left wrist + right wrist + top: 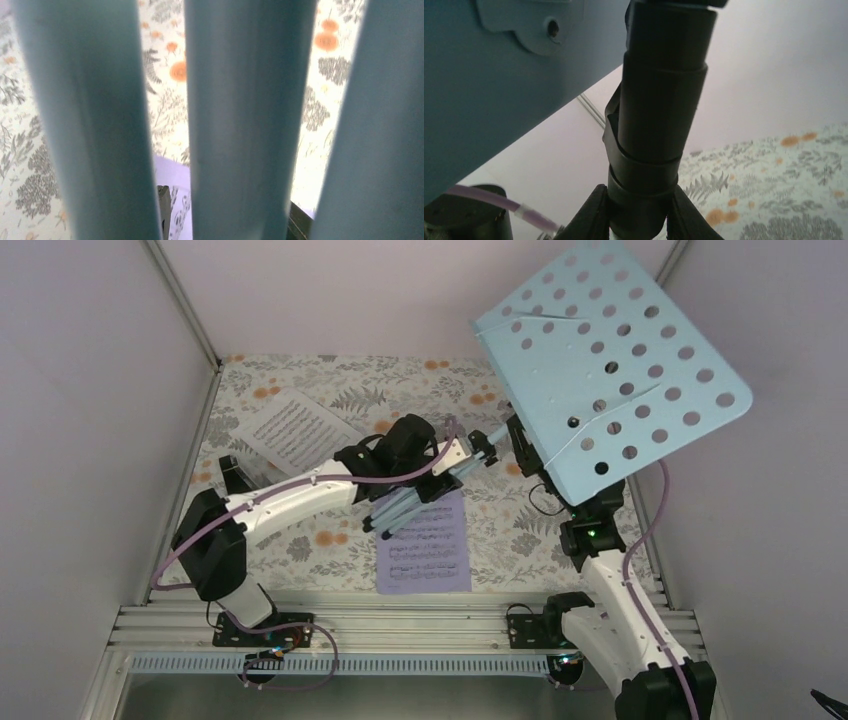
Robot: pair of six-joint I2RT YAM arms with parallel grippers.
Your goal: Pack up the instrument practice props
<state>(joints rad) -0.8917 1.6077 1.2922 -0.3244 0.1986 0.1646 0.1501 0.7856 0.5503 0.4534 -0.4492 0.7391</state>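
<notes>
We see music stand (610, 360) crosswise: right claw (639, 220) clamps neck (659, 100); left claw (462, 458) straddles folded legs (405, 505), grip unclear.

From above, the music stand (610, 370) partly hides the right claw (640, 222); its blurred legs (240, 120) fill the left wrist view.

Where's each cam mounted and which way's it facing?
Top external: above and behind the bases, facing down on the tablecloth; both arms show.
Left wrist: faces down past the music stand legs; left fingers flank the middle leg.
Right wrist: tilted up along the stand's black collar toward the tray; right fingers grip the collar.
Shared: top and left wrist both see the lavender sheet.
</notes>
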